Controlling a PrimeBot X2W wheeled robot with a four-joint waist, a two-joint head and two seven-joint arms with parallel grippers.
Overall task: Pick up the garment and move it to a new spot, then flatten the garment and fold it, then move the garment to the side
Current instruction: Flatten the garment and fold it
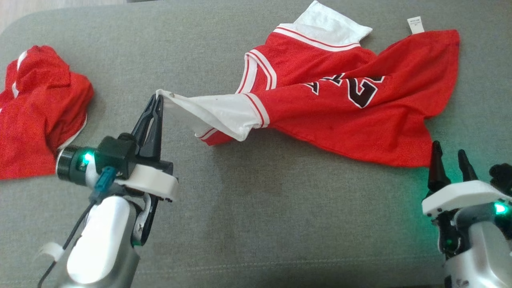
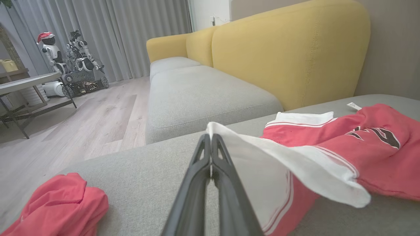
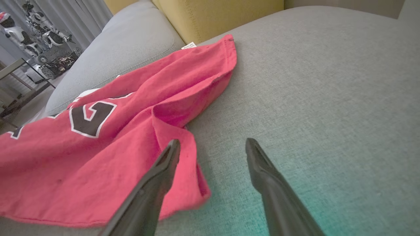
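Left pincer point(image 1: 159, 97) clamps white sleeve point(image 1: 216, 112) of jersey point(image 1: 328, 116); right pincer point(image 1: 449, 149) agape.

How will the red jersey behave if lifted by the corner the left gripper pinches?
Probably floppy: the red jersey lies in soft folds and stretches toward the left gripper, so the rest should hang and bunch. Likely light, since one pinched corner pulls it taut. It may drag on the textured grey cushion.
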